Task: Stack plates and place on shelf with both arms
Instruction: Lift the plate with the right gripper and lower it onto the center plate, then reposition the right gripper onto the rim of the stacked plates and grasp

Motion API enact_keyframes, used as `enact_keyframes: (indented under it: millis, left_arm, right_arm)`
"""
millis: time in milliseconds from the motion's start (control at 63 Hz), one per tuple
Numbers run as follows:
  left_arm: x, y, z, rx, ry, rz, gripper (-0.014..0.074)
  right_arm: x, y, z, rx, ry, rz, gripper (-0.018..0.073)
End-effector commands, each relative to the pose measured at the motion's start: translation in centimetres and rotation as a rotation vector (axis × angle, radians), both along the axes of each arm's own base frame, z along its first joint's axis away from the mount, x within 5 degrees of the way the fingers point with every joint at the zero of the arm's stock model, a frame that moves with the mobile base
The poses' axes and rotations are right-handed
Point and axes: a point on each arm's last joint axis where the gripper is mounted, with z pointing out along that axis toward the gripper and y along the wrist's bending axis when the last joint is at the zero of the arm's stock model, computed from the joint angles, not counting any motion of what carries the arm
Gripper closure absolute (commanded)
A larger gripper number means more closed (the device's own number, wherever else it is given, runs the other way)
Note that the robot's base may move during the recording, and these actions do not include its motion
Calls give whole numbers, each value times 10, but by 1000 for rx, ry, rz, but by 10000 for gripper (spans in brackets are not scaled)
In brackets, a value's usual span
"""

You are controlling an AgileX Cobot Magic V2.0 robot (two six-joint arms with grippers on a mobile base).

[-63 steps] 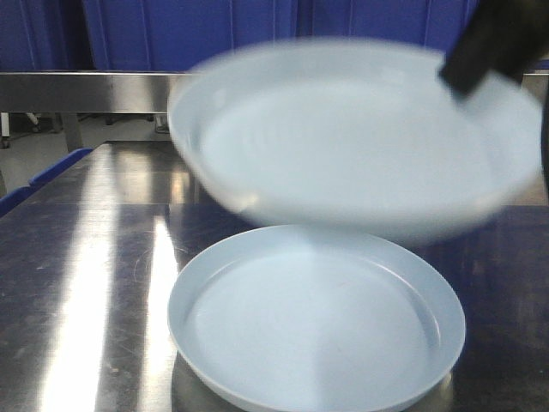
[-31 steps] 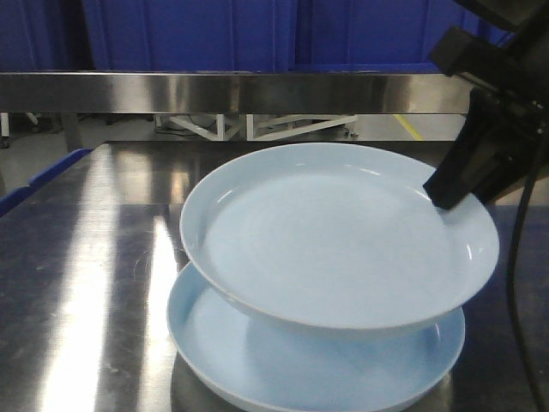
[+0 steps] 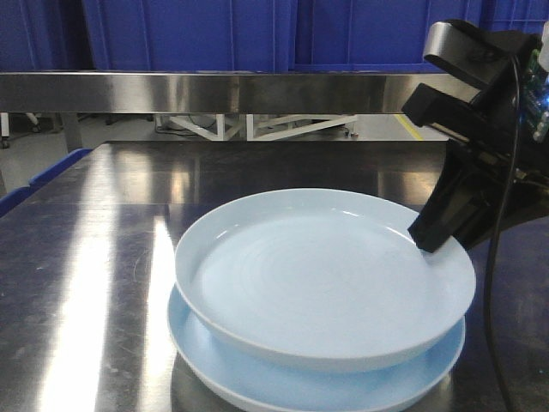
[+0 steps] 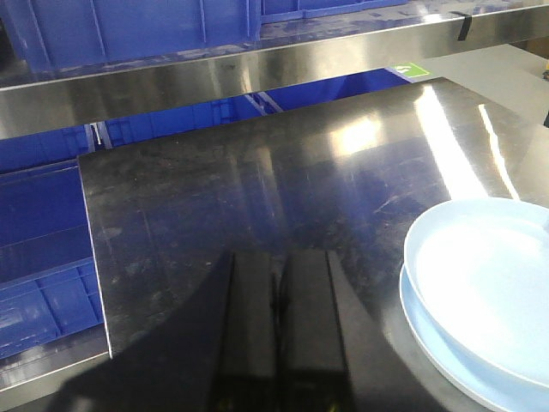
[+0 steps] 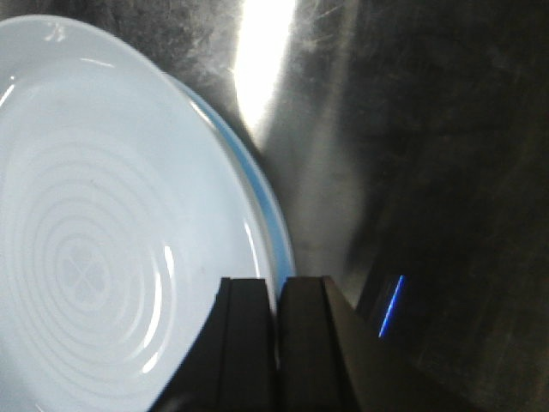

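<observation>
Two pale blue-white plates are one above the other at the steel tabletop. The upper plate (image 3: pixel 317 266) (image 5: pixel 86 257) (image 4: pixel 489 275) is held just above the lower plate (image 3: pixel 257 386) (image 5: pixel 273 215) (image 4: pixel 429 335), shifted slightly off centre. My right gripper (image 3: pixel 426 240) (image 5: pixel 276 283) is shut on the upper plate's right rim, one finger inside and one outside. My left gripper (image 4: pixel 276 257) is shut with nothing in it, well above the bare tabletop to the left of the plates. The shelf (image 3: pixel 214 90) (image 4: pixel 214 77) runs as a long steel rail behind the table.
Big blue crates (image 3: pixel 189 34) (image 4: pixel 129 26) stand on the shelf level above the rail. More blue crates (image 4: pixel 43 223) sit below, past the table's left edge. The scratched steel tabletop (image 3: pixel 86 257) reaches back to the shelf. A black cable (image 3: pixel 497 283) hangs by the right arm.
My right gripper has lowered the upper plate from above the lower one down to just above it. It still holds the rim.
</observation>
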Motion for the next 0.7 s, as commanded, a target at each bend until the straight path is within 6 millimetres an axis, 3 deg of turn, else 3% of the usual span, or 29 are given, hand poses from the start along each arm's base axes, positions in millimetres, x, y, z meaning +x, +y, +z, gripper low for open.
enact_keyframes:
  millis: [0, 175, 254, 683]
  left_arm:
    - [-1, -4, 16, -52, -85, -40, 512]
    - [-1, -4, 16, -52, -85, -40, 512]
    - [-1, -4, 16, -52, -85, -40, 512]
    - [-1, -4, 16, -52, -85, -40, 512]
  right_arm:
    - [1, 3, 17, 47, -53, -9, 426]
    - [0, 3, 17, 48, -49, -4, 167]
    - [0, 3, 19, 50, -57, -4, 95]
    - [-23, 0, 50, 70, -115, 47, 81]
